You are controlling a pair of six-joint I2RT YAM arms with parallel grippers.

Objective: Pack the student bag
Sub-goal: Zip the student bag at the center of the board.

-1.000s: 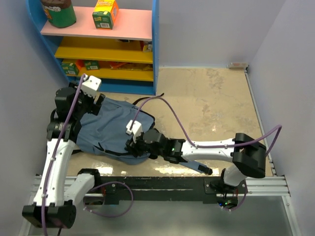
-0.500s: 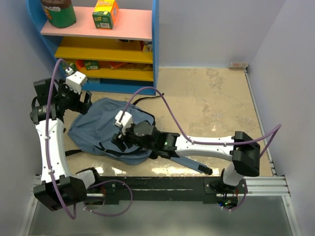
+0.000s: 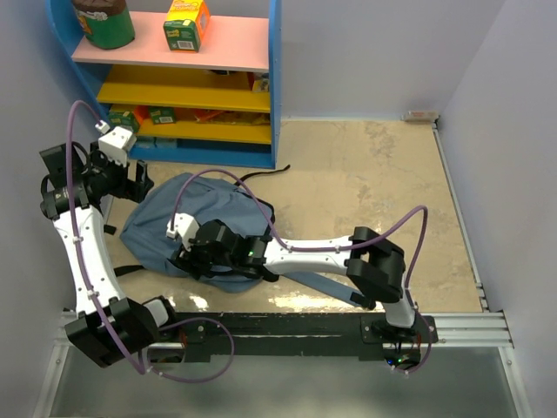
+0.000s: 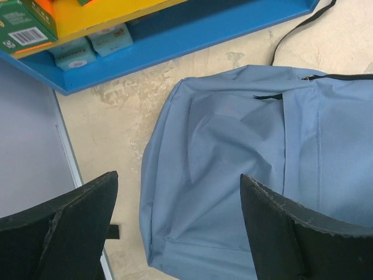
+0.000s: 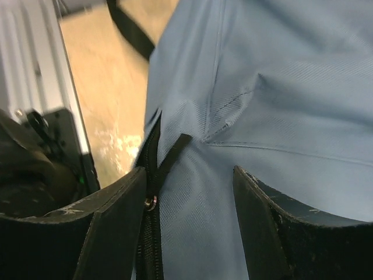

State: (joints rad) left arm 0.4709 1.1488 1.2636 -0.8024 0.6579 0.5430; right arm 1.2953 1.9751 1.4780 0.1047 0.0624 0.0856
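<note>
The student bag (image 3: pixel 178 218), a slate-blue fabric backpack, lies flat on the beige tabletop left of centre. My left gripper (image 3: pixel 130 178) hovers open above the bag's far-left end; in the left wrist view its black fingers (image 4: pixel 64 233) stand wide apart over the bag (image 4: pixel 245 163), touching nothing. My right gripper (image 3: pixel 187 254) is low on the bag's near edge. In the right wrist view its jaws (image 5: pixel 189 227) are apart astride the bag's fabric (image 5: pixel 280 87), with the black zipper (image 5: pixel 148 245) and its pull ring (image 5: pixel 150 203) beside the left finger (image 5: pixel 111 227).
A blue shelf unit (image 3: pixel 274 96) with pink and yellow shelves stands at the back left, holding a green can (image 3: pixel 104 22) and small boxes (image 3: pixel 184 26). A black strap (image 3: pixel 261 172) trails from the bag toward it. The wall is close on the left; a metal rail (image 3: pixel 305 326) runs along the near edge.
My left arm has swung left and back, off the bag. My right gripper has slid left along the bag's near edge and its jaws have widened. The bag has hardly changed.
</note>
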